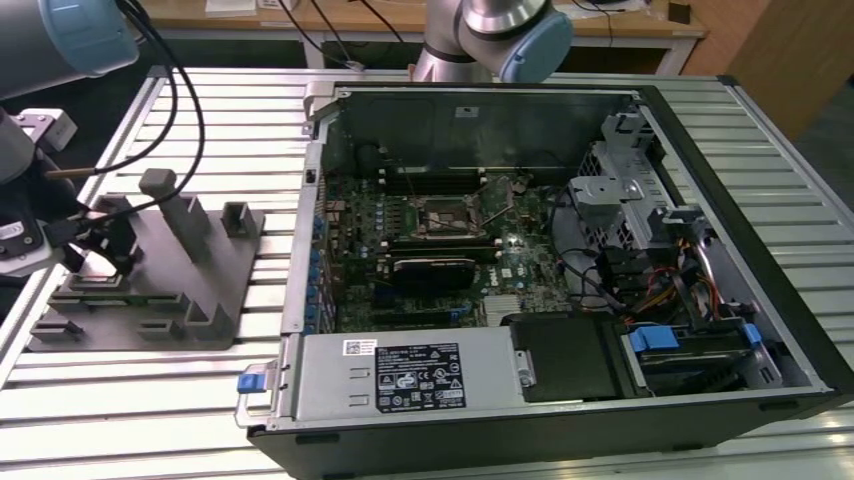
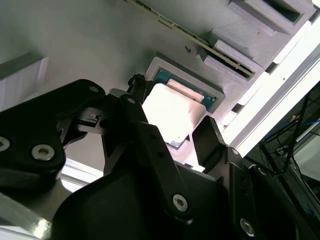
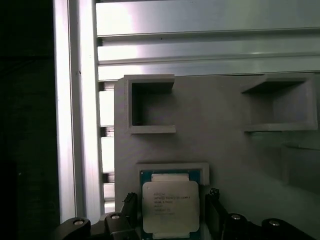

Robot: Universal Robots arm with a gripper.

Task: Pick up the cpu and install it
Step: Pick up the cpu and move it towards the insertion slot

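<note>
the cpu point(image 3: 170, 207) lies flat with its pale metal top up, in a shallow square pocket with a raised lip on a grey plastic fixture point(image 3: 235, 150). a thin green edge of the chip shows along one side. the black fingers point(image 3: 212, 216) are spread apart and straddle the chip, one at each of two opposite sides, low over the pocket's lip. in the first wrist view a narrow gap shows between each of them and the chip, and they have hold of nothing. in the second wrist view the fingers point(image 2: 207, 135) sit very near the chip's edges, and i cannot tell whether either one touches it. beyond the cpu's pocket the fixture carries two deeper square pockets point(image 3: 150, 107) set well apart. the fixture stands on a bench point(image 3: 200, 50) of pale metal slats. in the exterior view it sits at the exterior view's left with upright posts point(image 1: 167, 205) on it, and the arm's wrist point(image 1: 27, 245) hangs over its outer end. just beside the fixture, toward the exterior view's right, an open computer case point(image 1: 747, 230) lies on its side on the same bench. inside it are a green motherboard point(image 1: 521, 265) with a black square socket frame point(image 1: 447, 215) near its middle, a metal power supply box point(image 1: 400, 375) at the near edge and coloured cables point(image 1: 654, 290). the arm's base point(image 1: 447, 55) rises behind the case.
</note>
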